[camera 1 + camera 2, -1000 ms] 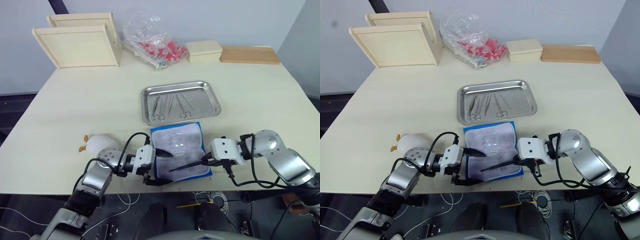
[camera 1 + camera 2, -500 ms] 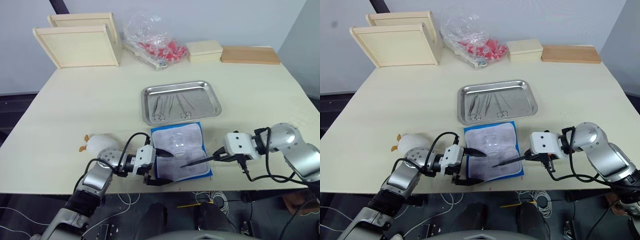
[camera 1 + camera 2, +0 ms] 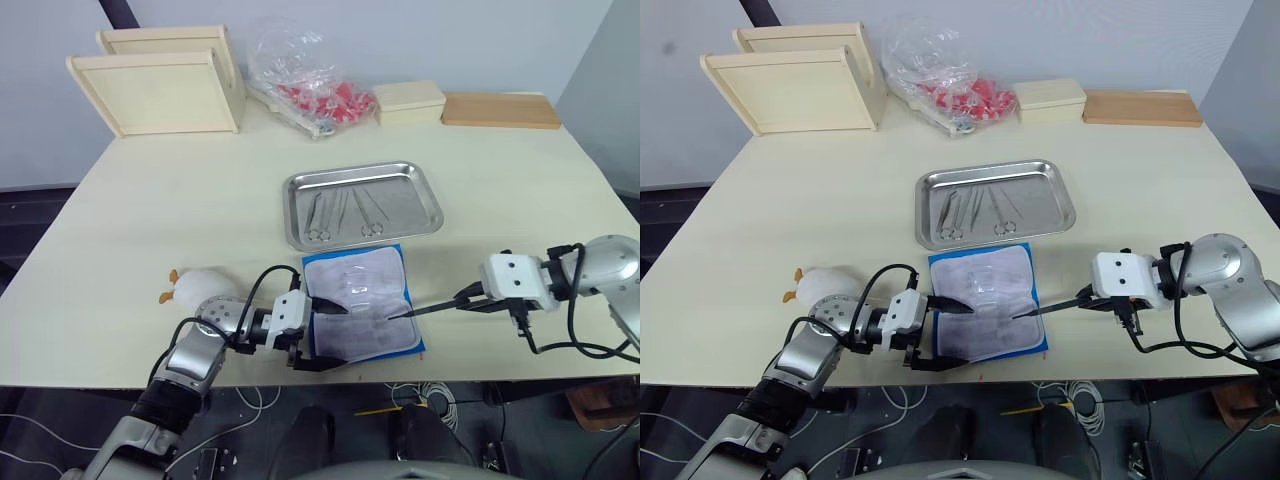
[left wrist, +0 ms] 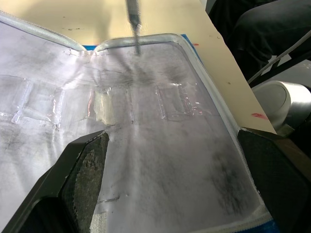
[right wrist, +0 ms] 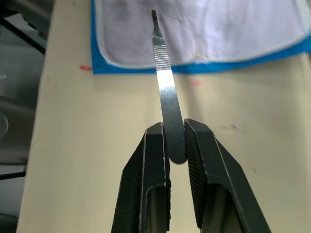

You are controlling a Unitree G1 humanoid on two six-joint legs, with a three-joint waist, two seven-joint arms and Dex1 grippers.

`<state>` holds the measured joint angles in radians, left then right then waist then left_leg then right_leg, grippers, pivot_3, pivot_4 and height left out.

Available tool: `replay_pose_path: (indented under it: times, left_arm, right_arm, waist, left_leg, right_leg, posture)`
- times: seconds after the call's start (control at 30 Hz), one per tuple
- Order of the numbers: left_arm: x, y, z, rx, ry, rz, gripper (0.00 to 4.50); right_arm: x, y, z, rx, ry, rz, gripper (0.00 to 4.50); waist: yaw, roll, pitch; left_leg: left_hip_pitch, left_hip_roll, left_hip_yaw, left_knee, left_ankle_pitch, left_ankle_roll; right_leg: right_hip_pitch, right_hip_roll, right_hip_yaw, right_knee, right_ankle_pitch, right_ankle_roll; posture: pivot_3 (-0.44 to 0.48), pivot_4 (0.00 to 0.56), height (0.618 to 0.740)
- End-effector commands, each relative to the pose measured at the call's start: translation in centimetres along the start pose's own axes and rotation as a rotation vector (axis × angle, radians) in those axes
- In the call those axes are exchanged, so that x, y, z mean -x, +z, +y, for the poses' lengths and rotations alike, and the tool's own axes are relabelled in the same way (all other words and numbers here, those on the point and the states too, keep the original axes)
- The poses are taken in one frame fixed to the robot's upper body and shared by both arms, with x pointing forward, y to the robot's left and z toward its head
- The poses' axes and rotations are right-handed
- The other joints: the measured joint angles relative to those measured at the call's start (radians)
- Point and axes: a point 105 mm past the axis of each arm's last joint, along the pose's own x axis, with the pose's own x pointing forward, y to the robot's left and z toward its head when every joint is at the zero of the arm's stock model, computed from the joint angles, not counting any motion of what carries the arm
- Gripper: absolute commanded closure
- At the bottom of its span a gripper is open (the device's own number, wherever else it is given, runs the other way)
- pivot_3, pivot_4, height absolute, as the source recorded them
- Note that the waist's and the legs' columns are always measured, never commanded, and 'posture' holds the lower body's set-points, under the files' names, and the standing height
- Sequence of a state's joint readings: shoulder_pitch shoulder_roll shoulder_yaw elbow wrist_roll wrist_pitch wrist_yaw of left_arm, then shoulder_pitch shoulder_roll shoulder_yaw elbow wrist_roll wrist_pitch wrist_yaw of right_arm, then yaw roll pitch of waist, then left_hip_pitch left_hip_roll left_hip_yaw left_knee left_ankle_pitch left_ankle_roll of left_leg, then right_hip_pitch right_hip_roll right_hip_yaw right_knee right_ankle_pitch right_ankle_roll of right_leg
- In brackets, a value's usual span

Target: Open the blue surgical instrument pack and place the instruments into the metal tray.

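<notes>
Scalpel handle (image 5: 164, 82) sits clamped in your right gripper (image 5: 174, 145), pointing at the pack (image 3: 985, 315); tray (image 3: 995, 203) lies beyond, up the tabletop.

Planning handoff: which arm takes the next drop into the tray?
Right. Its pincer already grips the scalpel handle, clear of the pouch; left pincer sits open at the pouch.
</notes>
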<state>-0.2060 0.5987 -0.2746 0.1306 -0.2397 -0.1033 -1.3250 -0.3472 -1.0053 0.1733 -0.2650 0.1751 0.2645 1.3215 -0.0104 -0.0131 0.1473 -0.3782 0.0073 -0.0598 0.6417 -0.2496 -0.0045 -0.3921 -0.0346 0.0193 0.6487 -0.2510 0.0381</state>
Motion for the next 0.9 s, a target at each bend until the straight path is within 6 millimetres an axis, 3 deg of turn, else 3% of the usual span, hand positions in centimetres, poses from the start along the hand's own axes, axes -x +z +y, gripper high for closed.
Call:
replay_pose_path:
  times: [0.03,0.4,0.67,0.9]
  left_arm:
    - [-0.4,-3.0,-1.6,0.114,-0.038,0.083,0.00]
    - [-0.4,-3.0,-1.3,0.113,-0.020,0.080,0.00]
    - [-0.8,-3.0,-1.0,0.112,0.009,0.076,0.00]
    - [-0.9,-3.0,-1.1,0.148,0.025,0.067,0.00]
  right_arm:
    - [1.2,1.1,-1.2,-0.034,-0.092,-0.078,4.49]
    - [0.6,3.8,-4.5,-0.194,-0.290,-0.298,4.49]
    - [-1.2,4.3,-7.1,-0.358,-0.411,-0.375,4.49]
    - [-2.0,3.0,-9.6,-0.505,-0.569,-0.341,4.49]
  waist:
    - [0.000,0.000,0.000]
    - [0.001,0.000,0.000]
    - [0.004,0.001,0.000]
    - [0.003,0.002,0.000]
  left_leg:
    - [0.000,0.000,0.000,0.000,0.000,0.000]
    - [0.000,0.000,0.000,0.000,0.000,0.000]
    - [-0.001,-0.001,-0.001,0.001,0.000,0.000]
    - [-0.001,-0.001,-0.001,0.003,0.000,0.000]
  right_leg:
    - [0.000,0.000,0.000,0.000,0.000,0.000]
    - [0.000,0.000,0.000,0.000,0.001,-0.002]
    - [0.000,0.000,0.000,0.001,0.002,-0.003]
    - [0.000,0.000,0.000,0.002,0.003,-0.003]
  posture:
    - [0.000,0.150,0.740]
    - [0.000,0.150,0.740]
    - [0.000,0.150,0.740]
    - [0.000,0.150,0.740]
